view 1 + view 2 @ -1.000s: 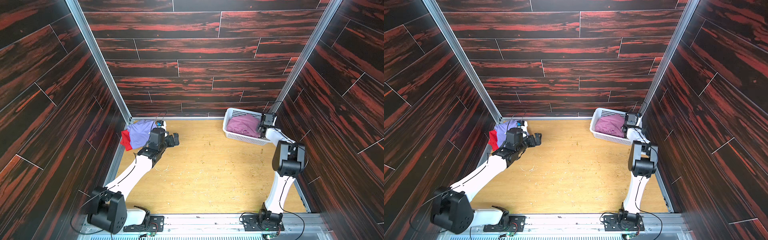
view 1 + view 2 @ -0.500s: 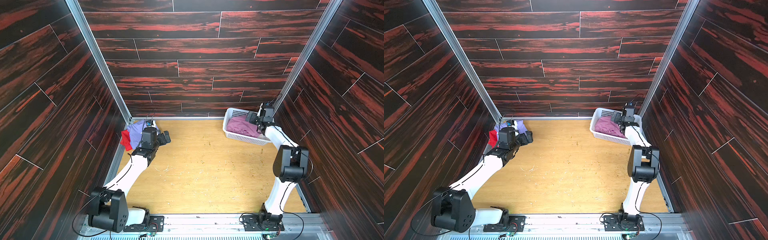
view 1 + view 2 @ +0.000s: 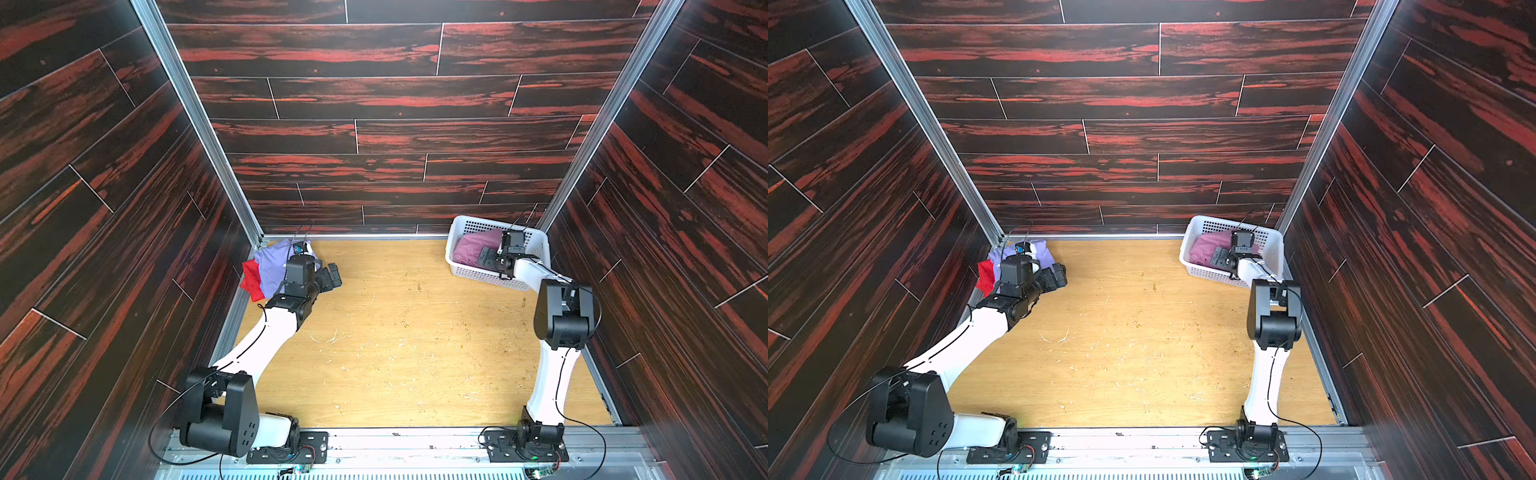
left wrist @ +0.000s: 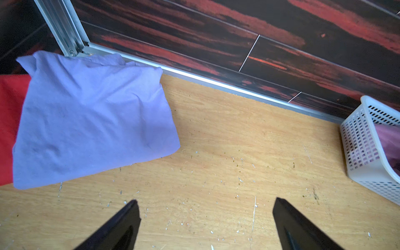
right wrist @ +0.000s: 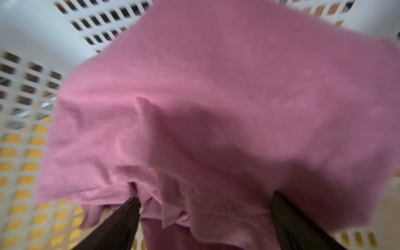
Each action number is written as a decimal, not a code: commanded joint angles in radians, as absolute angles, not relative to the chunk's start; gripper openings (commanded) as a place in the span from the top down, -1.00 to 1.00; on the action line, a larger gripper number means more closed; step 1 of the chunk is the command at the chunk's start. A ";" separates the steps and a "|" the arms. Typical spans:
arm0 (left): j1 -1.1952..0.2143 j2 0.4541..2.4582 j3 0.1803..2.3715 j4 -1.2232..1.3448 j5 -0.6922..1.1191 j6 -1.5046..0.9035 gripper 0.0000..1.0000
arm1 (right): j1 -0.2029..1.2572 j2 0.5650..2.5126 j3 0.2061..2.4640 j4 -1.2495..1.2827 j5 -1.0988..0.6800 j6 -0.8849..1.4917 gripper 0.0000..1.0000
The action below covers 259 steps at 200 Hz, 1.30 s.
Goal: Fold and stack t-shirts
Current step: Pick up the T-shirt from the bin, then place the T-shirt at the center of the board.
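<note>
Pincers gape wide, both empty. Left pincer hangs beside lavender shirt; right pincer sits over pink shirt inside basket.

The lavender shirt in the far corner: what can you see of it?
The lavender shirt is soft, lightly wrinkled cloth folded into a rough rectangle, no print showing. It lies flat in the far corner of the wooden tabletop, its back edge up against the metal frame. It rests partly on a red shirt, which sticks out on one side. The open left gripper is close but not touching it.
</note>
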<state>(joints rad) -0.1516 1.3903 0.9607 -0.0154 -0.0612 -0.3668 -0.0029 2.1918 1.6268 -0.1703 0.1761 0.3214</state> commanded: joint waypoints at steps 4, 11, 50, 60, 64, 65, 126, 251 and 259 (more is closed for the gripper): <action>-0.149 1.396 1.011 -0.073 -0.057 -0.365 -1.00 | 0.003 2.263 1.715 -0.238 0.195 0.336 -0.67; -0.148 1.393 1.014 -0.080 -0.061 -0.365 -1.00 | 0.003 2.283 1.745 -0.253 0.191 0.335 -0.31; -0.149 1.375 1.014 -0.089 -0.039 -0.381 -0.99 | 0.011 2.286 1.870 -0.263 0.220 0.310 1.00; -0.152 1.372 1.013 -0.090 -0.029 -0.386 -1.00 | 0.013 2.257 1.883 -0.244 0.223 0.296 1.00; -0.152 1.369 1.011 -0.091 -0.025 -0.386 -1.00 | 0.014 2.240 1.881 -0.230 0.225 0.291 1.00; -0.152 1.369 1.012 -0.091 -0.024 -0.386 -1.00 | 0.016 2.237 1.881 -0.225 0.226 0.290 1.00; -0.168 1.320 1.002 -0.109 -0.037 -0.379 -0.99 | 0.108 1.793 1.616 0.145 0.219 0.139 1.00; -0.204 1.267 0.986 -0.106 -0.015 -0.379 -0.99 | 0.515 1.191 1.260 -0.168 -0.061 0.179 1.00; -0.204 1.258 0.984 -0.109 -0.019 -0.376 -0.99 | 0.543 1.189 1.228 -0.219 -0.065 0.212 1.00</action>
<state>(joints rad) -0.2005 1.3067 0.9855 -0.1043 -0.0216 -0.3820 0.4847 1.2049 1.2861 -0.0479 0.0273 0.1181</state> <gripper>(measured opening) 0.996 0.058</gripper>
